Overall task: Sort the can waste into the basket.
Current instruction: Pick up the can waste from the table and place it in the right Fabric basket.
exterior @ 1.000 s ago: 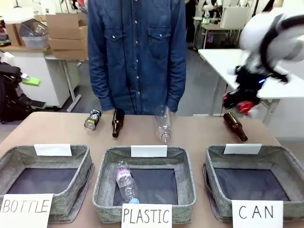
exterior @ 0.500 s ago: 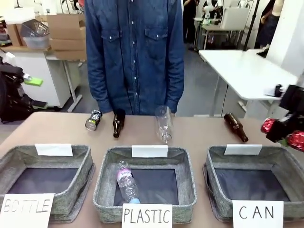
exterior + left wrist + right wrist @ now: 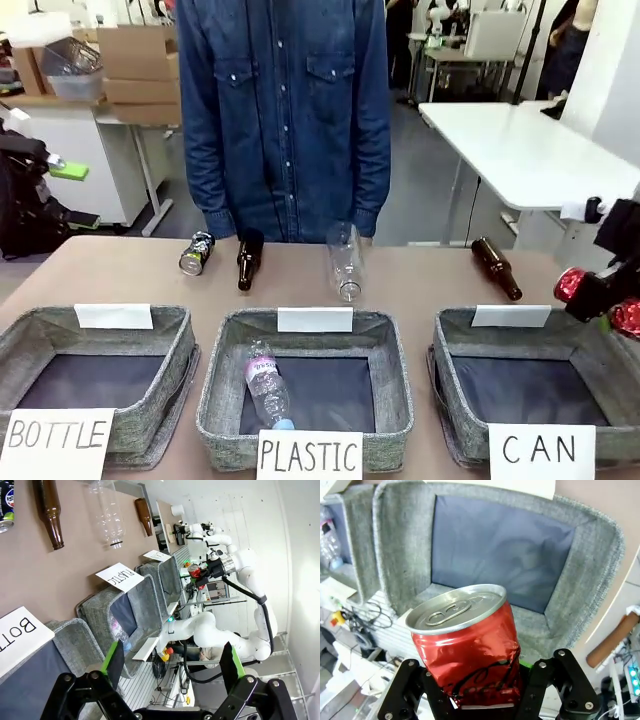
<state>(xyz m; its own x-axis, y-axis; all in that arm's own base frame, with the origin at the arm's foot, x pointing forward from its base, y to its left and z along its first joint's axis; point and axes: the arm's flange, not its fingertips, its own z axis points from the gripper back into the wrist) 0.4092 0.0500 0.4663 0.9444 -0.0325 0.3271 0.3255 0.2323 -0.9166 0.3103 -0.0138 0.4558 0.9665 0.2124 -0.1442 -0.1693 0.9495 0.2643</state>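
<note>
The right claw [image 3: 598, 300] is clamped around the dented red can [image 3: 570, 285] and holds it in the air at the far right corner of the grey CAN basket [image 3: 447, 365]. Seen from its wrist, the can sits between both fingers with the basket's dark bottom beyond. The left claw [image 3: 172, 655] gapes wide with nothing in it. 1 dark can [image 3: 196, 252] lies on the table [image 3: 420, 275] at the far side, just beside a brown bottle [image 3: 247, 260].
</note>
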